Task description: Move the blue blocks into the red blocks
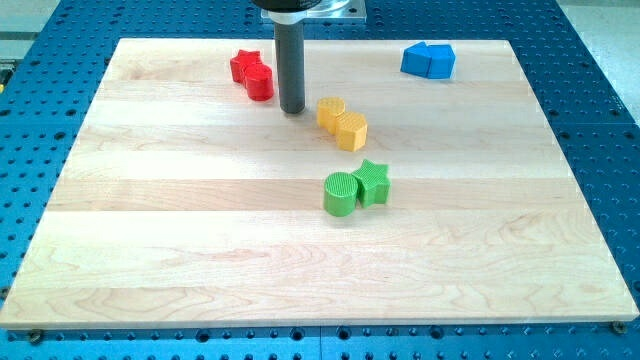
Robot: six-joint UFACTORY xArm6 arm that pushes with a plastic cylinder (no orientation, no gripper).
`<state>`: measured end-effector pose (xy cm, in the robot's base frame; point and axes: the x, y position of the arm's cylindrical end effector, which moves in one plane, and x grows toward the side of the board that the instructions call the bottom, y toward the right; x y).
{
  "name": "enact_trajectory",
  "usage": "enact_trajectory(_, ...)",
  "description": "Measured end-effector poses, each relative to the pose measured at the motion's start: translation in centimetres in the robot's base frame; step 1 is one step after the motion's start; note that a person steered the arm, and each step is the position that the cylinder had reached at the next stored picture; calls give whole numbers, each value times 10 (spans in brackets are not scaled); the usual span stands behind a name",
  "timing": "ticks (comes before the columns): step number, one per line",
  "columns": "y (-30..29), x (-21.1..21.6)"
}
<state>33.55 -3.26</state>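
- My tip (292,109) is resting just right of the red blocks (252,74), nr the tabletop's (200,260) top edge; no hand on this rig.
- Blue blocks (428,60) are sitting touching each other nr top-right corner, well apart from reds.
- Yellow blocks (342,122) & green blocks (356,187) are sitting mid-tabletop.

Rod (291,65): straight cylinder, dark grey, matte, smooth, same width top to bottom, faint lighter sheen down its left side. No markings, screws or cables visible on it. My tip (292,110): flat, blunt end, same dark grey, slightly rounded lower edge. Above the rod a wider black collar (291,12), round, glossy, w/ a curved lower edge. Behind that a pale silver-grey metal plate (338,10), flat, squared corners, cut off by the view's top. Rest of the arm out of frame.
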Motion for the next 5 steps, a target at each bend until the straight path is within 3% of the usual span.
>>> enact_trajectory(2, 25, 13)
enact_trajectory(5, 63, -18)
